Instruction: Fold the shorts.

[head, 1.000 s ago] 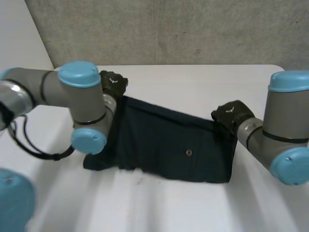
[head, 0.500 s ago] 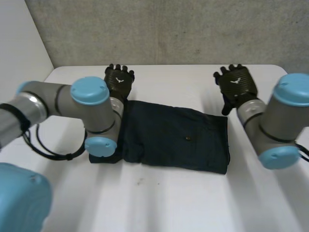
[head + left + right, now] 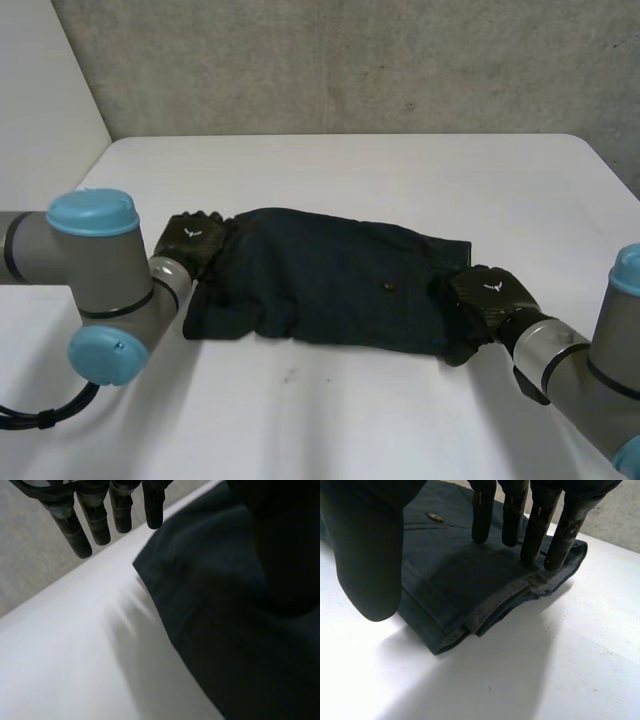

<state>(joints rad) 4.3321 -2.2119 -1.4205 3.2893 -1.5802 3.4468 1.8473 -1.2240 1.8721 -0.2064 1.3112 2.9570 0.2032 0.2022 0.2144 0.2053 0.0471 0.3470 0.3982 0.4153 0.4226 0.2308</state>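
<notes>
Head view: one pair of dark shorts (image 3: 320, 285), lying flat and long from 9 to 3 o'clock at the middle of the white table (image 3: 400, 180). A small button (image 3: 388, 288) sits on the upper face, right of centre. The left hand (image 3: 190, 243) rests at the cloth's 9 o'clock end, on or just beside the edge. The right hand (image 3: 490, 298) lies on the 4 o'clock corner.

Left wrist view: the hand's fingers (image 3: 97, 525) are straight and spread above bare table, close to a corner of the cloth. Nothing is held. Contact with the cloth cannot be told.

Right wrist view: the fingers (image 3: 482, 515) are straight, tips pressed onto the top layer just inside the waistband (image 3: 500, 602). The thumb (image 3: 370, 565) stands wide apart off the near edge, so the hand is wide and grips nothing. The end shows several stacked layers, and the button lies beside the fingertips.

Step in hand, as judged: a first fold looks done, and both hands are placed at the short ends before a cross fold.

Next move calls for: thumb and fingers closing on every layer at one end, then that end lifted and carried over toward the other, edges kept in line.
</notes>
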